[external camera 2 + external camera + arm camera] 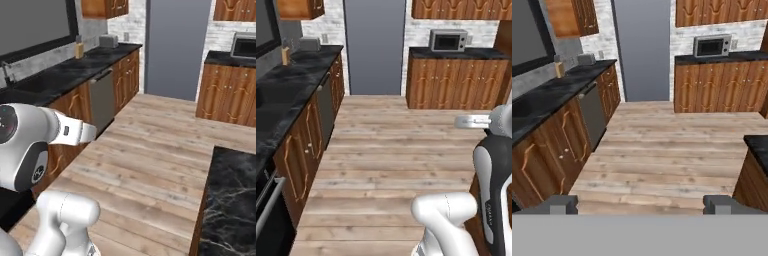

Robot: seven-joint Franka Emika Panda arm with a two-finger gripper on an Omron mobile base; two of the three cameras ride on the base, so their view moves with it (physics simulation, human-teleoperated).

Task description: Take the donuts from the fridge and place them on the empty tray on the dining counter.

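Observation:
My gripper [641, 205] is open, its two dark fingertips [562, 204] wide apart with nothing between them, held high over the wooden floor of the kitchen aisle. A corner of the dining counter [232, 200], black marble with white veins over a brown wooden front, lies to my right and also appears at the hand view's right edge [759, 145]. A tall flat grey slab [375, 47] stands at the far end of the aisle. No doors or handles show on it, so I cannot tell if it is the fridge. The donuts and the empty tray are out of view.
A long black counter [286, 95] with brown cabinets and a grey dishwasher [102, 97] runs along the left. A toaster [308, 44] sits at its far end. A microwave [448, 40] stands on the far right counter [456, 52]. The wooden floor [396, 150] stretches ahead.

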